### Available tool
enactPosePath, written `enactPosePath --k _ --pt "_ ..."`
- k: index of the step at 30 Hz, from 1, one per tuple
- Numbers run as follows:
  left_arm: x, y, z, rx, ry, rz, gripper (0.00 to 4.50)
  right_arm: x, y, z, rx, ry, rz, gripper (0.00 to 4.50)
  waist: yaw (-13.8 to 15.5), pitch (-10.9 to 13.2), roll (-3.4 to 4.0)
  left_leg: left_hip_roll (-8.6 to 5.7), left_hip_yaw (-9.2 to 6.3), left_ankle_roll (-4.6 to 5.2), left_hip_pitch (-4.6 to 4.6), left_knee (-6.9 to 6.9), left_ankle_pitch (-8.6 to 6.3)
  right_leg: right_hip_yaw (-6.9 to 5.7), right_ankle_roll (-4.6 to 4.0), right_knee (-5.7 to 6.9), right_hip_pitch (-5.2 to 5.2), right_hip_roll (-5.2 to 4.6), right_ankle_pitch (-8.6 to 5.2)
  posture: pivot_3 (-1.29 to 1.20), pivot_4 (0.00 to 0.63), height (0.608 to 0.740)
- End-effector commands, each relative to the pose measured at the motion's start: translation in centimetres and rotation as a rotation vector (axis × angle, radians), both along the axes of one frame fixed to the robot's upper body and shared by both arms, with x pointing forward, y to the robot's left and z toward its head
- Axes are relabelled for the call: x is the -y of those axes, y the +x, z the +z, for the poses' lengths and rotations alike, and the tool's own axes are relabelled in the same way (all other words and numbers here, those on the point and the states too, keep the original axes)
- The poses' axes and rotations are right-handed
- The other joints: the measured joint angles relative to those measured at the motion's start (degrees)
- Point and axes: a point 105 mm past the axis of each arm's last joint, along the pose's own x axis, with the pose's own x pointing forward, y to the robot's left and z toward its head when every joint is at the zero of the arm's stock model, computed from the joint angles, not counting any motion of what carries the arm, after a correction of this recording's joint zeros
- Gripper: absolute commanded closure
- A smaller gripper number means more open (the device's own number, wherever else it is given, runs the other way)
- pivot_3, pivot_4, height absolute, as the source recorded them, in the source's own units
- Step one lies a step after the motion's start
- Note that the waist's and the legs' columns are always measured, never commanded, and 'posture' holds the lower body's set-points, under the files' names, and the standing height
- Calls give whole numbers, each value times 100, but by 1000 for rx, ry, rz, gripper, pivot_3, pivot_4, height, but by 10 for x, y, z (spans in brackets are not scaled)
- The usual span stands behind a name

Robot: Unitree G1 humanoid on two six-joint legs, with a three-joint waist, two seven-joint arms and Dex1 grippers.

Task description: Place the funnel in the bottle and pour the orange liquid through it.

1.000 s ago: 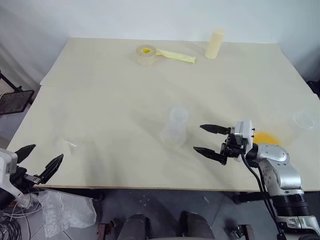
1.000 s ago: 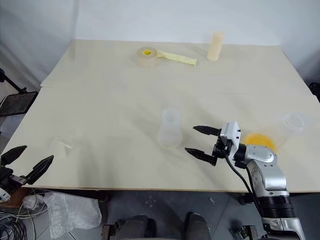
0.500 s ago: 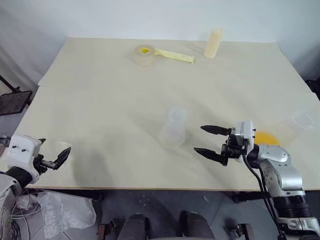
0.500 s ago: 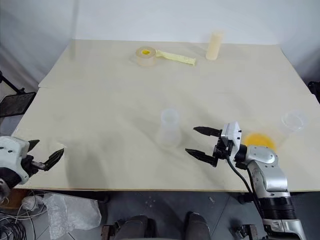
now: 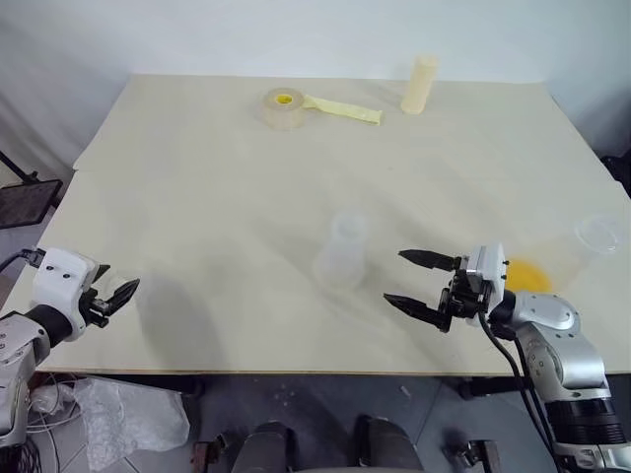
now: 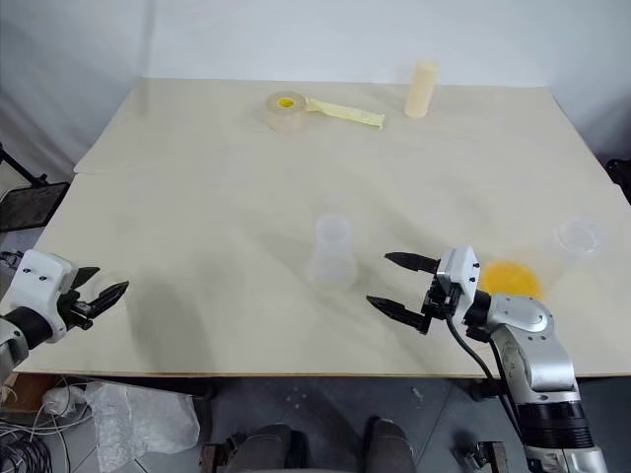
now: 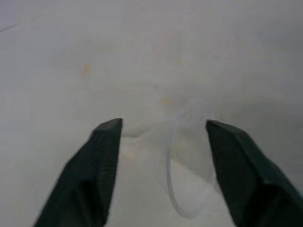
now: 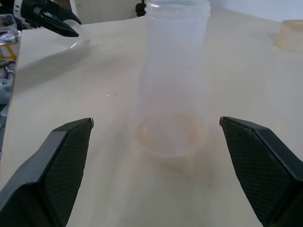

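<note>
The clear bottle (image 5: 343,256) stands upright mid-table. My right gripper (image 5: 394,277) hovers just to its right, open, pointing at it with a gap between; the bottle (image 8: 173,94) sits between its fingers' lines in the right wrist view. The orange liquid (image 5: 525,274) shows as an orange patch behind my right wrist; its container walls are hard to make out. The clear funnel (image 7: 189,175) lies near the table's front left edge, its rim between the fingers of my left gripper (image 5: 123,294). Those fingers stand apart, one (image 7: 236,161) close against the rim, the other clear of it.
A tape roll (image 5: 284,106) with a yellow strip and a cream cylinder (image 5: 420,85) sit at the far edge. A clear cup (image 5: 599,235) stands at the right edge. A crumpled plastic bag (image 5: 128,414) lies on the floor under the front left corner.
My left gripper has come forward over the table's front left edge to the funnel, and its fingers have narrowed. The right arm and the bottle have stayed put.
</note>
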Motion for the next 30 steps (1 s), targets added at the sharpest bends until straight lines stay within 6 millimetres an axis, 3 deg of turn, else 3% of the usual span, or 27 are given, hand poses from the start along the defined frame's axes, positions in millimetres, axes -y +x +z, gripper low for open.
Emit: enactPosePath --k 1,6,7,11,18,23,30 --pt "0 3 10 27 29 -18 2799 5 -3 13 52 3 -15 0 3 0 0 0 0 0 0 0 0 0 0 0 0 0 0 0 150 740" --pt "2 6 16 32 23 -34 4379 7 -4 12 54 4 -30 0 18 0 0 -1 0 0 0 0 0 1 0 1 0 -1 0 0 150 740" --pt "3 7 19 45 13 -40 4471 7 -4 12 56 5 -35 0 20 1 3 -1 0 0 0 1 0 0 0 2 0 -1 0 0 150 740" --pt "8 11 36 89 -40 -54 4471 8 -4 13 65 8 -47 0 9 2 4 0 2 0 0 1 0 1 0 2 0 -1 0 0 150 740" --pt "36 18 79 194 -213 -171 4471 10 -2 17 87 16 -66 0 9 2 4 -1 0 0 0 2 0 2 1 5 -1 -2 0 0 150 740" --pt "86 39 121 248 -346 -389 4471 12 0 31 140 39 -55 0 46 3 2 -3 -1 1 0 8 1 1 1 8 1 0 0 0 150 740" --pt "142 54 148 167 -488 -653 4471 14 1 34 166 46 -83 0 -1 3 2 -32 -7 2 7 1 2 -3 4 14 5 3 2 0 150 740"
